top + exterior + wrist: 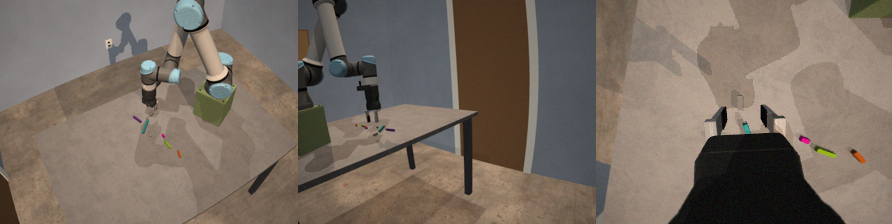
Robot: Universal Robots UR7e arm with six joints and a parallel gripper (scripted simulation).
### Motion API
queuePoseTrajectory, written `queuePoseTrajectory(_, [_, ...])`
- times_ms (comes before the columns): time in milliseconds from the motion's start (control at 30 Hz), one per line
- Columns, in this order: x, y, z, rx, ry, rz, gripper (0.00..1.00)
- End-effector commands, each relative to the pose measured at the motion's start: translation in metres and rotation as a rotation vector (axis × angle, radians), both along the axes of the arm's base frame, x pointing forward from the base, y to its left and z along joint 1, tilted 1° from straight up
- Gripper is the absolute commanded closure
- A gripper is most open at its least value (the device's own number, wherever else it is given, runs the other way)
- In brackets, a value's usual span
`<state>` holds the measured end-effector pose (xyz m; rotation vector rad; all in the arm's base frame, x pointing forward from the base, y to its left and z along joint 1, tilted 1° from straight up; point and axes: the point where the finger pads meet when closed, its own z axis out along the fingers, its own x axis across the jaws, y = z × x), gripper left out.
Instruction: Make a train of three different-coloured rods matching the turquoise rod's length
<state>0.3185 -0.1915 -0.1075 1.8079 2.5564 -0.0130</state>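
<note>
Hovering with fingers spread and nothing between them, I have my gripper (152,108) (372,122) (743,112) above the table (109,174) (420,115) (661,110), well inside its edges.

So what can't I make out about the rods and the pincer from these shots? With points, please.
- Purple rod (137,119) (390,129): missing from the wrist view, likely behind the black gripper body or outside the frame.
- Turquoise rod (146,126) (382,128) (746,128): the gripper body hides most of it in the wrist view.
- Orange rod (179,154) (355,124) (858,156): too small in the exterior view to judge its direction.
- Pincer (372,121) (743,112): fingertips blurred in the top view.
</note>
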Motion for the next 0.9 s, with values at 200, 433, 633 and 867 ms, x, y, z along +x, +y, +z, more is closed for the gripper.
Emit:
queuePoseTrajectory(200, [-0.0029, -0.0067, -0.0006, -0.001, -0.002, -0.051, 0.46])
queuePoseTrajectory(433, [-0.0029, -0.0067, -0.0006, -0.001, -0.002, -0.051, 0.46])
queuePoseTrajectory(633, [-0.0029, -0.0067, -0.0006, -0.001, -0.002, -0.051, 0.46])
queuePoseTrajectory(867, [-0.0029, -0.0067, -0.0006, -0.001, -0.002, -0.051, 0.46])
